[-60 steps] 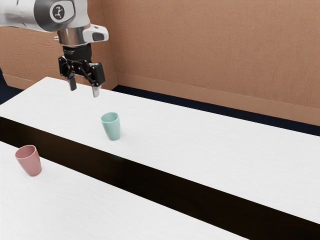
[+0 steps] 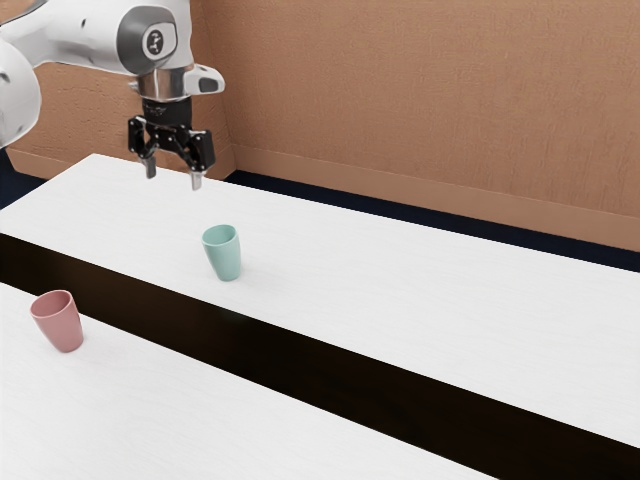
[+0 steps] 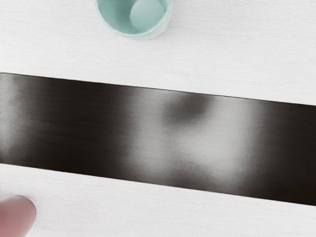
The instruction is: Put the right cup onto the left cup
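Gripper (image 2: 174, 177) raised above white tabletop (image 2: 420, 290) — fingers spread wide, nothing held. Teal cup (image 2: 224, 258) upright, mouth up. Pink cup (image 2: 62, 325) also upright, across the dark strip (image 2: 330, 365) from it — cups well apart, unstacked.

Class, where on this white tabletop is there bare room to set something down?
Far side of the glossy dark strip: from the tapered teal cup toward the exterior view's right. Near side: from the tapered pink cup the same way. Most crowded: by the teal cup, nearest the open black gripper.
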Controlling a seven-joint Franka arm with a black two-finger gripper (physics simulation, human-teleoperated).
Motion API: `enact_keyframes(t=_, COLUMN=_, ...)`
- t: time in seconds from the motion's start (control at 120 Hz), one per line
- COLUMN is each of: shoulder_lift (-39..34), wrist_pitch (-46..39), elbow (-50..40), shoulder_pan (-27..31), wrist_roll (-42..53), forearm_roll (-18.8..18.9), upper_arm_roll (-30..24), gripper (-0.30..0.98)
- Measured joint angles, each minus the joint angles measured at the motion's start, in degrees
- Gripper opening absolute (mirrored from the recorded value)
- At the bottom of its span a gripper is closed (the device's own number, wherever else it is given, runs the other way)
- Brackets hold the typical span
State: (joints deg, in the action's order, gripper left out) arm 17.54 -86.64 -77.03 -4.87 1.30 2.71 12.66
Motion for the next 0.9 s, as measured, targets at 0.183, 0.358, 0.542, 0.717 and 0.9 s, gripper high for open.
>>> enact_keyframes(t=0.183, shoulder_lift=6.15, wrist_pitch=-0.14, elbow=6.92, shoulder_pan=1.5, wrist_roll=0.17, forearm_roll=-0.05, upper_arm_roll=-2.42, gripper=0.69)
enact_keyframes(t=0.358, shoulder_lift=11.13, wrist_pitch=-1.48, elbow=10.67, shoulder_pan=4.04, wrist_roll=0.35, forearm_roll=-1.44, upper_arm_roll=-3.7, gripper=0.69)
enact_keyframes(t=0.542, shoulder_lift=17.34, wrist_pitch=-3.48, elbow=14.39, shoulder_pan=7.44, wrist_roll=0.55, forearm_roll=-1.95, upper_arm_roll=-7.08, gripper=0.69)
enact_keyframes(t=0.717, shoulder_lift=19.88, wrist_pitch=-7.54, elbow=13.03, shoulder_pan=7.75, wrist_roll=0.71, forearm_roll=-2.3, upper_arm_roll=-7.46, gripper=0.69)
enact_keyframes(t=0.9, shoulder_lift=22.29, wrist_pitch=-11.0, elbow=13.24, shoulder_pan=8.45, wrist_roll=0.81, forearm_roll=-2.39, upper_arm_roll=-8.21, gripper=0.69)
